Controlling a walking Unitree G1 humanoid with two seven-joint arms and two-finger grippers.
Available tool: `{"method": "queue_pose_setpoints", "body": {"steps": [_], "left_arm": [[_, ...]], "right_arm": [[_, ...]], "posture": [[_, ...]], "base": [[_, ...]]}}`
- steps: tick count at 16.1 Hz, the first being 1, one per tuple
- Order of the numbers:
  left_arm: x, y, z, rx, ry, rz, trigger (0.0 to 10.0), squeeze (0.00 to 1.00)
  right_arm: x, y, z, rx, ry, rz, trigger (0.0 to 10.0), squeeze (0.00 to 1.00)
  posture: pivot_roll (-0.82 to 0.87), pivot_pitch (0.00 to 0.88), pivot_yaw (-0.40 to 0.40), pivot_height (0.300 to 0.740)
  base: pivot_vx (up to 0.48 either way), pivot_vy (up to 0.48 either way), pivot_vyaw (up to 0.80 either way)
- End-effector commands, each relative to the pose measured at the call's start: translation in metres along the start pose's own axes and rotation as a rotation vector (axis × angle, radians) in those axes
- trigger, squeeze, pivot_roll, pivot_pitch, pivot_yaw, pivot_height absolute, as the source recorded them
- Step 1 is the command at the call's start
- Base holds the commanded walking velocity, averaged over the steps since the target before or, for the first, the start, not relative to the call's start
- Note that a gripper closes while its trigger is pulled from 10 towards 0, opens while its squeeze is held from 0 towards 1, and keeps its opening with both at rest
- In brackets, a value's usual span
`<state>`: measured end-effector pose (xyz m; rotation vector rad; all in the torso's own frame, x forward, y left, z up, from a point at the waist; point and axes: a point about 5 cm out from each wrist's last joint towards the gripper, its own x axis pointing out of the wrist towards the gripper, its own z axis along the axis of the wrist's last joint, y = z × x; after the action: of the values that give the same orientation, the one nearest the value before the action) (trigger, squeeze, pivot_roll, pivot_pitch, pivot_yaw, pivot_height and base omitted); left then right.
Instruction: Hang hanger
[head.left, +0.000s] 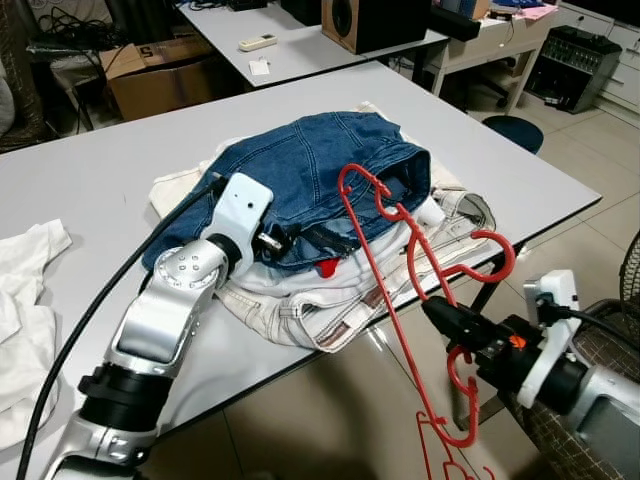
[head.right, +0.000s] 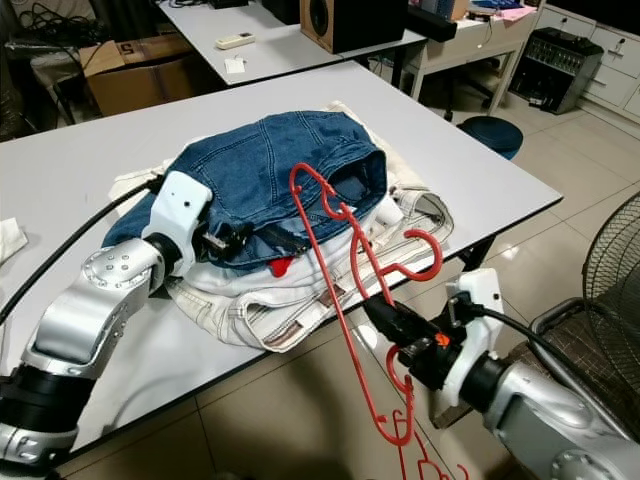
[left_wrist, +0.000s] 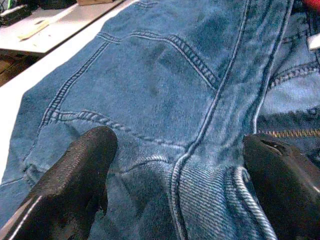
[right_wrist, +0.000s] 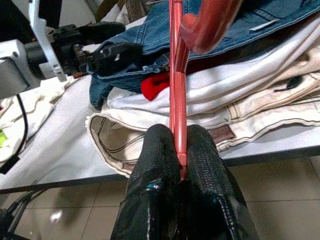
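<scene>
Right gripper (right_wrist: 179, 150) clamped on a red hanger (head.left: 400, 250) beside the table edge (head.left: 560, 215). Left gripper (left_wrist: 175, 165), fingers apart, rests on blue jeans (head.left: 300, 165), apparently about to pinch the waistband for hanging.

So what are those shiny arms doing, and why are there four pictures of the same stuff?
They belong to a walking robot. Two pictures come from cameras in its head, looking down; two come from small cameras on its wrists. On the grey table lies a pile of clothes, with blue jeans on top of white trousers. The right gripper has its black jaws shut on a red hanger, held beside the table edge. The left gripper has its jaws open around a fold of the jeans.
</scene>
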<state>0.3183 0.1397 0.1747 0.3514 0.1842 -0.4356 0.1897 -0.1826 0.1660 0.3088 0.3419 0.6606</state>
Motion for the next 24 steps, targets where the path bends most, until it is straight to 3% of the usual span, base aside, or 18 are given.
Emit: {"method": "queue_pose_setpoints", "body": {"steps": [1,5,10,11,12,17,21,24], "left_arm": [[-0.004,0.003,0.004,0.019,0.009,0.003,10.0,0.00],[-0.020,-0.002,0.014,0.028,0.016,-0.132,10.0,0.00],[-0.023,0.013,0.007,0.078,0.131,-0.035,10.0,0.00],[-0.023,0.015,0.007,0.072,0.136,-0.022,7.8,0.00],[-0.021,0.017,0.006,0.051,0.141,0.010,0.0,0.00],[-0.011,0.012,0.008,-0.056,0.120,0.067,0.0,0.00],[-0.008,0.010,0.009,-0.073,0.108,0.071,0.0,0.00],[-0.003,0.012,0.017,-0.108,0.044,0.096,0.0,0.00]], "right_arm": [[-0.003,-0.002,0.003,0.009,-0.003,-0.006,10.0,0.00],[-0.007,-0.005,0.005,0.011,0.003,-0.020,10.0,0.00],[-0.007,-0.007,0.005,0.016,0.014,-0.023,10.0,0.00],[-0.006,-0.007,0.005,0.016,0.015,-0.023,10.0,0.00],[-0.006,-0.007,0.004,0.017,0.017,-0.024,10.0,0.00],[-0.008,-0.006,0.000,0.030,0.021,-0.040,10.0,0.00],[-0.011,-0.005,-0.003,0.039,0.030,-0.053,10.0,0.00],[-0.011,-0.006,-0.005,0.041,0.039,-0.065,10.0,0.00]], "posture": [[-0.01,0.055,0.045,0.740],[-0.01,0.057,0.044,0.740],[-0.01,0.056,0.041,0.740],[-0.01,0.054,0.042,0.740],[-0.01,0.052,0.042,0.740],[-0.03,0.037,0.049,0.740],[-0.03,0.028,0.051,0.740],[-0.03,0.029,0.051,0.740]], "base": [[0.000,0.000,0.00],[0.000,0.000,0.00],[0.000,0.000,0.00],[0.000,0.000,0.00],[0.000,0.000,0.00],[0.000,0.000,0.00],[0.000,0.000,0.00],[0.000,0.000,0.00]]}}
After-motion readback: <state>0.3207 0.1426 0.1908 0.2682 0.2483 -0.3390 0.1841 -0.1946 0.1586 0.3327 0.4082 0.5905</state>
